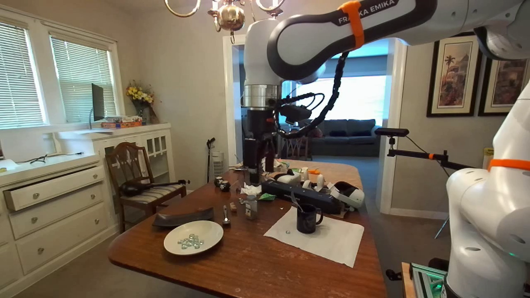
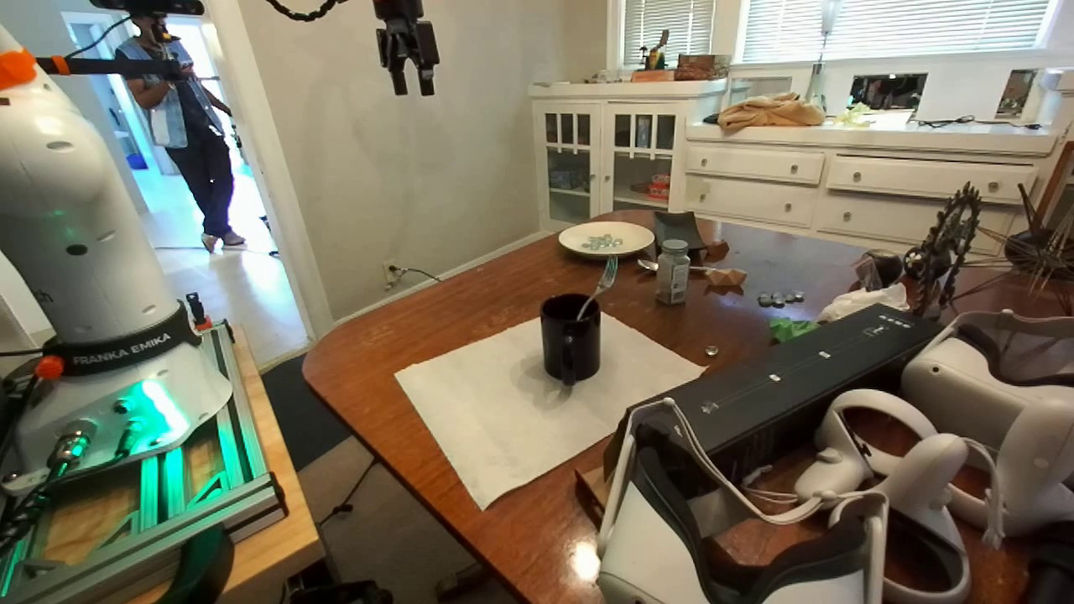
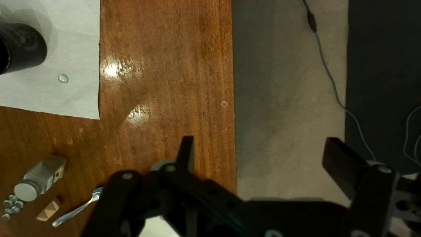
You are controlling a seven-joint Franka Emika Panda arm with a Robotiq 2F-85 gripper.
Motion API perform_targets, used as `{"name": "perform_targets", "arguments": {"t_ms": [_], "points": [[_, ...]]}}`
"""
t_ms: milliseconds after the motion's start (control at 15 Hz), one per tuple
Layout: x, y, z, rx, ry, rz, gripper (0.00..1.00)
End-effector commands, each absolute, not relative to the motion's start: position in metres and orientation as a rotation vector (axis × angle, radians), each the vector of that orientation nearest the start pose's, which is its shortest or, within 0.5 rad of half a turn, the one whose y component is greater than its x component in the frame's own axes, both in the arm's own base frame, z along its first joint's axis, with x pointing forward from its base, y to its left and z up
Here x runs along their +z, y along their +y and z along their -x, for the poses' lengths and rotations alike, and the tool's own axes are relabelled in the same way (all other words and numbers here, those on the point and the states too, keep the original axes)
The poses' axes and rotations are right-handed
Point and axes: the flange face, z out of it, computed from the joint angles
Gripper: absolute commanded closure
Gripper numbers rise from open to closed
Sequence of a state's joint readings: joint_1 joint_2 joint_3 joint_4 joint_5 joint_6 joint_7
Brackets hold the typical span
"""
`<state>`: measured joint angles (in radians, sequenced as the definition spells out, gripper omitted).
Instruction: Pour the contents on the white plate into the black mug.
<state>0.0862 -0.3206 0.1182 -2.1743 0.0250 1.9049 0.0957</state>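
Wrist view: nearest of all, the gripper (image 3: 260,146) has its two fingers spread wide, one seen against the wooden table (image 3: 171,85), the other against the floor (image 3: 289,108) beyond the table's edge. In both exterior views the gripper hangs pointing down from the Franka Panda arm (image 1: 306,45), in the air above the table and apart from everything on it.

In an exterior view, the white plate (image 1: 213,231) sits at the near left of the table, with pale greenish glass gems (image 1: 191,241) clustered in its shallow hollow. Well to the right of the plate, a white paper sheet (image 1: 339,244) lies flat. The black mug (image 1: 305,220) stands upright on the sheet, its handle turned right, and a fork (image 2: 607,273) leans in it, tines up. A single loose gem (image 1: 288,232) rests on the paper, left of the mug.

Just beyond the plate lies a dark elongated tray (image 1: 182,218); to its right are a metal spoon (image 1: 225,216) and an upright, lidded glass jar (image 1: 251,208). Past the mug, a long black box (image 1: 306,198) runs slantwise, a white VR headset (image 1: 351,195) near its right end.

Farther left, off the table, a wooden chair (image 1: 128,159) with a striped seat stands beside white cabinetry (image 1: 62,219) whose top drawer (image 1: 66,185) is pulled out. Farthest, through a wide doorway, is a dark sofa (image 1: 352,138).
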Motion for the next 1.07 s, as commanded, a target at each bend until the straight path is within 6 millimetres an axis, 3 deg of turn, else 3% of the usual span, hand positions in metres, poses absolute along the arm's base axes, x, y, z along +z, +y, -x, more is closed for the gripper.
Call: {"name": "perform_targets", "arguments": {"t_ms": [0, 467, 867, 933, 1000], "points": [[0.534, 0.062, -0.478, -0.122, 0.037, 3.058, 0.00], [0.538, -0.036, -0.541, -0.193, 0.452, 2.792, 0.00], [0.511, -0.101, -0.603, -0.201, 0.682, 2.615, 0.00], [0.507, -0.107, -0.609, -0.179, 0.723, 2.595, 0.00], [0.515, -0.098, -0.588, -0.213, 0.654, 2.645, 0.00]]}}
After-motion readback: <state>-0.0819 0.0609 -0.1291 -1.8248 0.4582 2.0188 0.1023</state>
